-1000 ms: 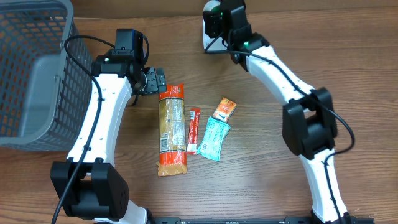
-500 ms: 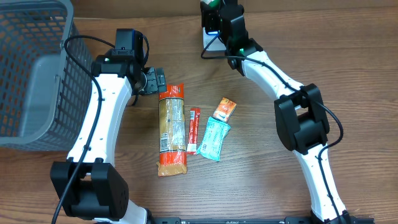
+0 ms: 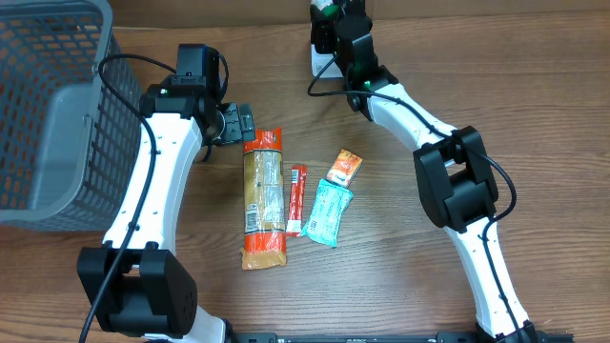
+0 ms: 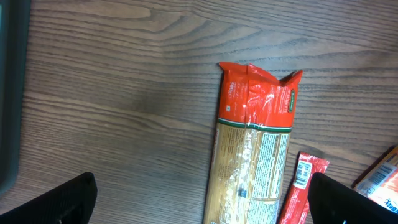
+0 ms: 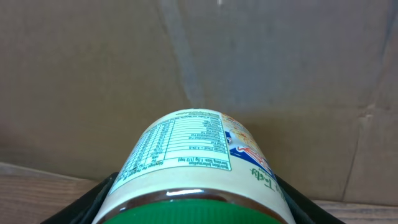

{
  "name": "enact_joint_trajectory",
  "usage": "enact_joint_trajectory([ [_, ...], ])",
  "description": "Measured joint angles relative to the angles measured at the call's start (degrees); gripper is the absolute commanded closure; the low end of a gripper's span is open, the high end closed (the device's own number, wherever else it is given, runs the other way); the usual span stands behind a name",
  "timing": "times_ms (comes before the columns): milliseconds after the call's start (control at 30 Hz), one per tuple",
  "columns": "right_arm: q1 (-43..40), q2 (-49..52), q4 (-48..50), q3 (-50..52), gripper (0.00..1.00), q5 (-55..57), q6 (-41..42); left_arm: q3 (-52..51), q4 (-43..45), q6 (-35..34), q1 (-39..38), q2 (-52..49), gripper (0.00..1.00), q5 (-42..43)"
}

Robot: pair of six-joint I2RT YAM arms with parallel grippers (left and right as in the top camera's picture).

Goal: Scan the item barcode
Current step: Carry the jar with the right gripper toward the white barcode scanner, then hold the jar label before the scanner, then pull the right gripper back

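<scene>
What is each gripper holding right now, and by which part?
The right gripper holds a white-labelled, green-lidded jar, clamped on its sides at the lid end. The left gripper is open and holds nothing.

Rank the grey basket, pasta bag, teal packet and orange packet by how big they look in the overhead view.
1. grey basket, even though the frame edge cuts it off
2. pasta bag
3. teal packet
4. orange packet
</scene>
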State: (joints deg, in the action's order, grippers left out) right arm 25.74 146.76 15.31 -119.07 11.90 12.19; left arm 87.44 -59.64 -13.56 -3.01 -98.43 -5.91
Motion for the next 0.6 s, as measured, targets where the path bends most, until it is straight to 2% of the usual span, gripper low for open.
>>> enact_joint_trajectory([
  [600, -0.6, 3.7, 2.8, 0.0, 0.70, 0.4, 0.0, 0.0, 0.0, 0.0, 0.0, 0.0, 0.00, 0.0],
])
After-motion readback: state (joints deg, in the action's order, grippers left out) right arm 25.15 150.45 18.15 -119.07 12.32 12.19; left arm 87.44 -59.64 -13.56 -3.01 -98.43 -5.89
